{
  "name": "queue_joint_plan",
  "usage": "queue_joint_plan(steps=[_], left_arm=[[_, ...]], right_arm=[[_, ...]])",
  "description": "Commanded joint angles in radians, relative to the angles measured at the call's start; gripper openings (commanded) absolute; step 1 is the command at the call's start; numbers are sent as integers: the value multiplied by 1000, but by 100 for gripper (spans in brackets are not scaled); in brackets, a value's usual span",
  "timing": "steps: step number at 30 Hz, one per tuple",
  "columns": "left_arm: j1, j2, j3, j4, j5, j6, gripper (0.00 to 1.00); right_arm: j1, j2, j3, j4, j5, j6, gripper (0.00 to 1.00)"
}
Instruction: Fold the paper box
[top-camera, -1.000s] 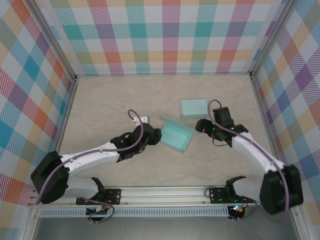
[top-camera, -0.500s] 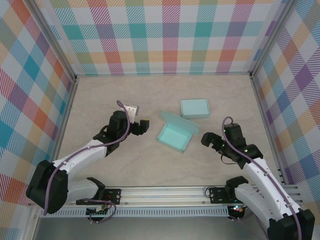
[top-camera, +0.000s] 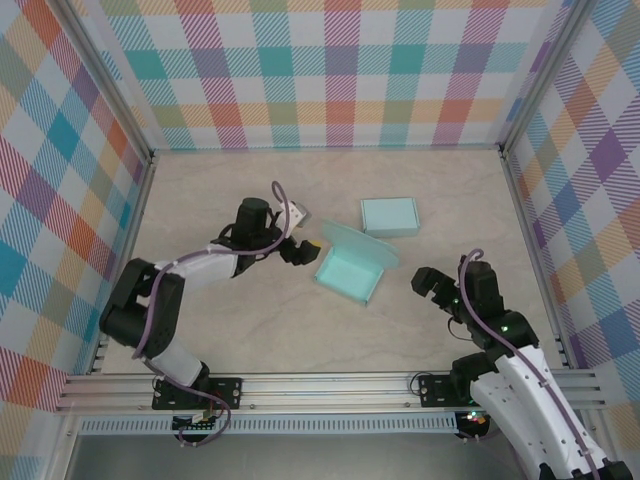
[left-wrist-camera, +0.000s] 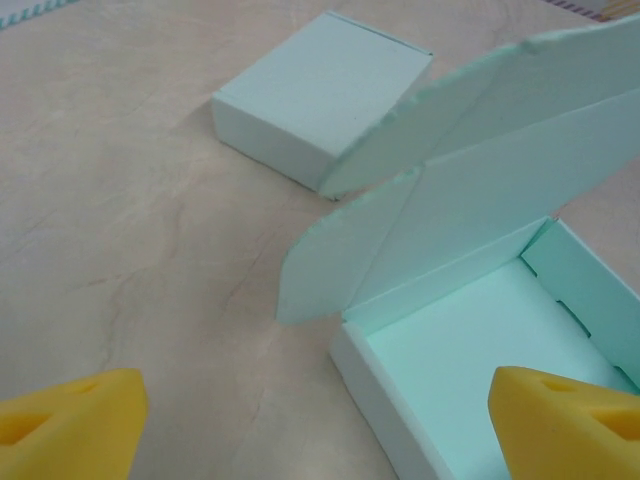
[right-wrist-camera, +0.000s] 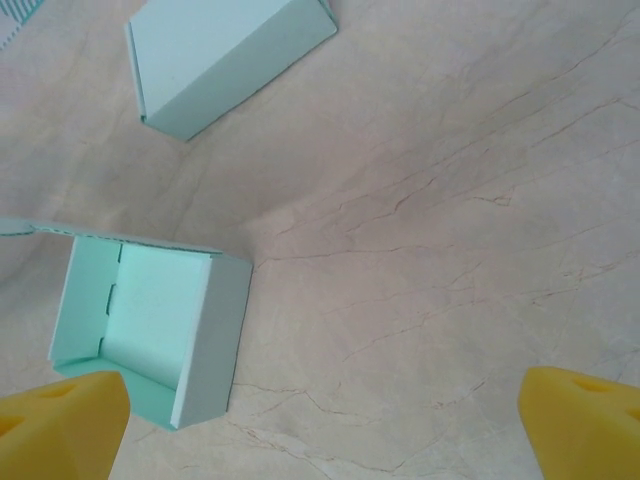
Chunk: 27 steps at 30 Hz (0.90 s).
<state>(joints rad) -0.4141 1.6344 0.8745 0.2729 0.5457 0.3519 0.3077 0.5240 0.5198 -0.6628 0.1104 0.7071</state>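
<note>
The paper box (top-camera: 347, 272) is mint green and lies open mid-table with its lid (top-camera: 361, 243) tilted up at the far side. My left gripper (top-camera: 300, 250) is open just left of the box. In the left wrist view the left gripper (left-wrist-camera: 320, 430) straddles the box's (left-wrist-camera: 470, 360) near-left wall, one fingertip (left-wrist-camera: 565, 420) over the inside, the other over the table; the lid (left-wrist-camera: 500, 170) rises beyond. My right gripper (top-camera: 432, 287) is open, to the right of the box and apart from it. In the right wrist view the right gripper (right-wrist-camera: 320, 420) hangs over bare table, with the box (right-wrist-camera: 150, 310) at lower left.
A second mint box (top-camera: 388, 216), closed, lies just behind the open one; it also shows as the closed box (left-wrist-camera: 320, 95) and the closed box (right-wrist-camera: 220, 55) in the wrist views. Checked walls (top-camera: 340, 75) enclose the table on three sides. A metal rail (top-camera: 330, 385) runs along the near edge.
My right arm has drawn back from the box toward the near right. My left arm has let go, swung out and come back to the box's left side. Both grippers have opened wider.
</note>
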Motion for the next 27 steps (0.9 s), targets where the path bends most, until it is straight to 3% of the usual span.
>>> queue_joint_plan(steps=[1,7,11,18,21,23,27], left_arm=[[17,58,92,40,139,79,87],[7,138,189,-37,235,152,83],[-9,160,241,-158,253,245,80],[-15,204,283,-198,275,265,71],[-24,212,289,-208,261,272,64],[-28,214,290,-203,246,272,57],[-32,211,289,-202,224,260,51]], right_arm=[[-2,-26,-13,-17,15,28,100],[-2,-72,-69,-14,22,155,100],[-2,-182,-138,65,5,225,99],[-5,-393,-309,173,-7,461,100],[-5,-424,-318,174,-10,437,100],[-6,-413,-284,86,43,484,100],[-6,-265,-175,49,37,247,100]])
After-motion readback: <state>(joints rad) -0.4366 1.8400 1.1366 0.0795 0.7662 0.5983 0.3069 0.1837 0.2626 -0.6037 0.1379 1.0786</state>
